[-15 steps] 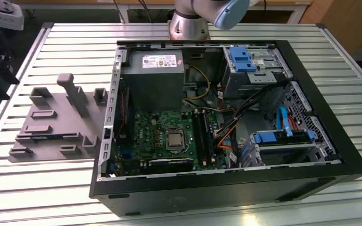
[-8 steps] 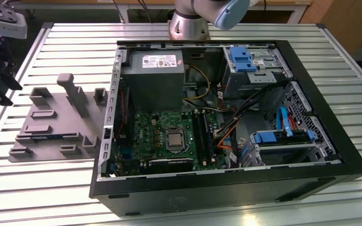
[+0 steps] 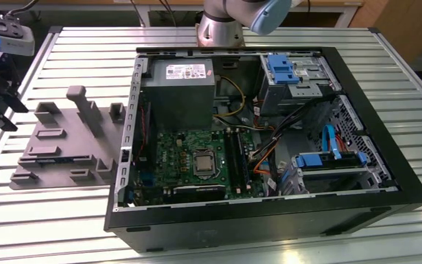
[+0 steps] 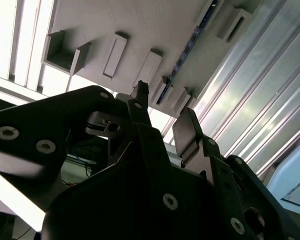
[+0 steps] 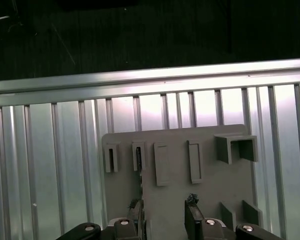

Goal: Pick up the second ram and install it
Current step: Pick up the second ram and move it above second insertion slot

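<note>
Black two-finger pincer hovering part open, gripping nothing. Just ahead, second ram, thin blue-green memory stick, standing on edge in grey slotted holder plate on ribbed metal desk, long axis pointing toward pincer.

The arm is a silver-grey metal tube with a pale blue rounded cap at its joint. The gripper is matt black, built of angular linked plates studded with round silver screws. Its fingers are dark and narrow.
</note>
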Robot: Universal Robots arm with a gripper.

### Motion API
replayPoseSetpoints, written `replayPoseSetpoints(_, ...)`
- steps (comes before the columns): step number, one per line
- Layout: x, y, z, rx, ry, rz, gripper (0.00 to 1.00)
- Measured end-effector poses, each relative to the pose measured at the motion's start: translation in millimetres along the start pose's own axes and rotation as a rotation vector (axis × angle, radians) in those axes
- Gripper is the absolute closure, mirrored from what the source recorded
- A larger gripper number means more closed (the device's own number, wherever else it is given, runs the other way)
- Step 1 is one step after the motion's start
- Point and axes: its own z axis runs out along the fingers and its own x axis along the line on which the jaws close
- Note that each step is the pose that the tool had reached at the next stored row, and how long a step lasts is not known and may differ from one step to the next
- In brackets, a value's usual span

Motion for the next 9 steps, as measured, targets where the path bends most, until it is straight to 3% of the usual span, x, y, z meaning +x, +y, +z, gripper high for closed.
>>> replayPoseSetpoints(5,0.0,-0.3,0.8,0.0001,0.0000,0.000,0.53)
replayPoseSetpoints(9,0.0,-2.8,5.7,0.0003,0.0013,0.000,0.53)
